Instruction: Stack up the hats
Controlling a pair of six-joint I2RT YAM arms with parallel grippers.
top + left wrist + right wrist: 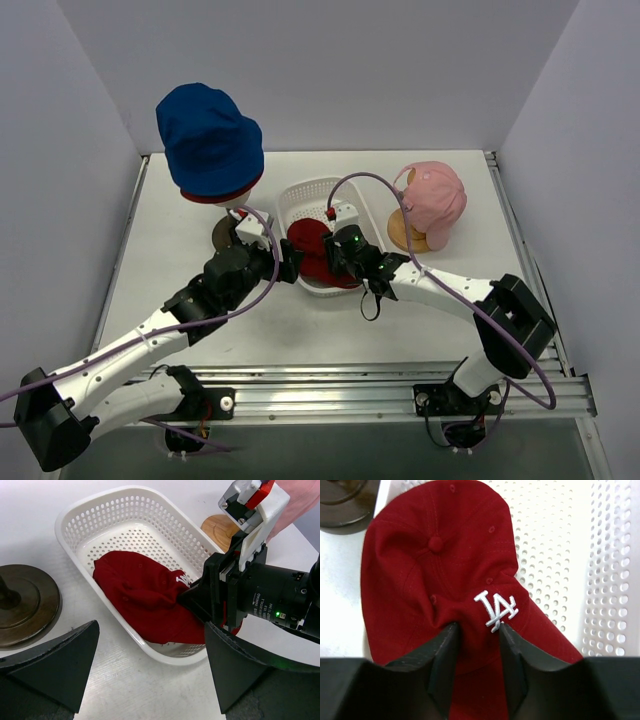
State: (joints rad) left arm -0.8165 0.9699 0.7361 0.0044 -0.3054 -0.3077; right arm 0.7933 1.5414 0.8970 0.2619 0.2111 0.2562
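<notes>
While it lies crown-up at the near end of the white perforated basket [125, 510], the red peaked cap [435, 570] is pinched by the right gripper [478, 628]. A fold of its fabric, just beside the white stitched emblem, is squeezed between the two dark fingers [445, 650], which are drawn in narrowly on the cloth. The cap's fabric is puckered around that grip.

The left gripper [150, 630] is held just off the basket's left side, its jaws spread wide with nothing between them.

Beyond the basket on the left, the blue bucket hat [210, 135] is seen on a stand with a dark round base [25, 605]. The brim of the dark red bucket hat [215, 197] shows under the blue one. On the right of the basket, the pink peaked cap [437, 195] is on a wooden stand with a round base. All of these are set on the white table [170, 250].
</notes>
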